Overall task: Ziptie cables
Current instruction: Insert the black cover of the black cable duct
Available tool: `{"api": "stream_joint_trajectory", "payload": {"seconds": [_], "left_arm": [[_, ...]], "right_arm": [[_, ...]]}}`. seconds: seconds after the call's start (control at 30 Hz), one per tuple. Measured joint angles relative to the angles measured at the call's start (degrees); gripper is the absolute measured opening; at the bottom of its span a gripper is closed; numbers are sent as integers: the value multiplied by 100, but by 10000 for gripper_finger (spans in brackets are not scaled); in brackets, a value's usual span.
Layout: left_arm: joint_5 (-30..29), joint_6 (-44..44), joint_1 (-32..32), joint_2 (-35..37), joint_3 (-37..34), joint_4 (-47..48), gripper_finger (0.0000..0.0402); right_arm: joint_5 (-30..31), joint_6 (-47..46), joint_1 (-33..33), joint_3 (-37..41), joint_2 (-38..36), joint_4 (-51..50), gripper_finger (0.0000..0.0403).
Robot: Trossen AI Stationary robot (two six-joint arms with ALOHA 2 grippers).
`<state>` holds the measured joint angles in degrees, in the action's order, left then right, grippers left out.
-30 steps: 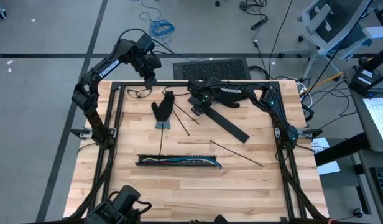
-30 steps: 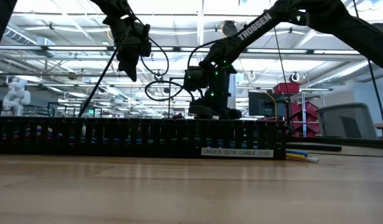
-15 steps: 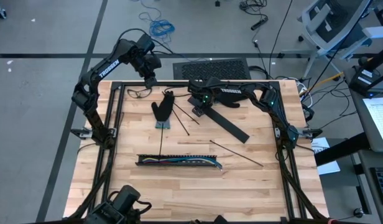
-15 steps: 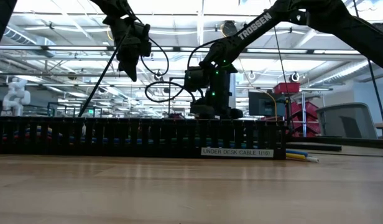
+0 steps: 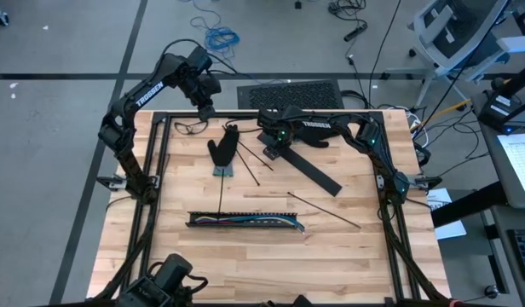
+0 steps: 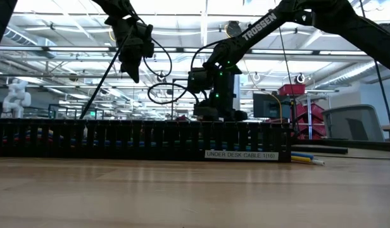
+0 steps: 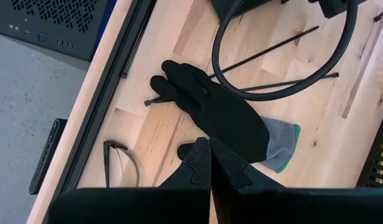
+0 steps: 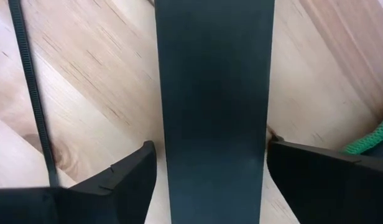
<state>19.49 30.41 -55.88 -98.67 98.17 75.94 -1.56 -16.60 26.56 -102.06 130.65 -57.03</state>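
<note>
Nothing on the table is showing any shift since the earlier frames; both arms are sitting where they were, though the right gripper [image 8: 210,180] is starting to narrow slightly from its widest spread. Right gripper is hanging low at about 12 o'clock of the table centre, fingers [image 8: 117,177] spread and straddling the far end of a flat black strip [image 5: 314,173], one finger on each side, neither visibly pressing it. That strip is running diagonally toward 3 o'clock. Left gripper [image 7: 209,163] is hovering above the table's 11 o'clock corner, fingers clenched together on nothing, looking down on a black glove [image 7: 216,112] with a grey, green-edged cuff. Glasses [image 7: 120,163] are lying just beside the glove near the table edge. Cables [image 5: 245,220] are lying in the black slotted tray [image 5: 194,221] toward 6 o'clock, well apart from both grippers. Thin black zip ties [image 5: 324,210] are lying scattered between strip and tray.
</note>
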Motion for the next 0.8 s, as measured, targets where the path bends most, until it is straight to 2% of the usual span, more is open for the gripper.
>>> {"api": "stream_joint_trajectory", "payload": {"seconds": [0.3, 0.8], "left_arm": [[0, 0, 0, 2, 0, 0, 0], [0, 0, 1, 1, 0, -30, 0]], "right_arm": [[-88, -57, -6, 4, 7, 10, 235], [-51, -43, -6, 7, 7, 33, 246]]}}
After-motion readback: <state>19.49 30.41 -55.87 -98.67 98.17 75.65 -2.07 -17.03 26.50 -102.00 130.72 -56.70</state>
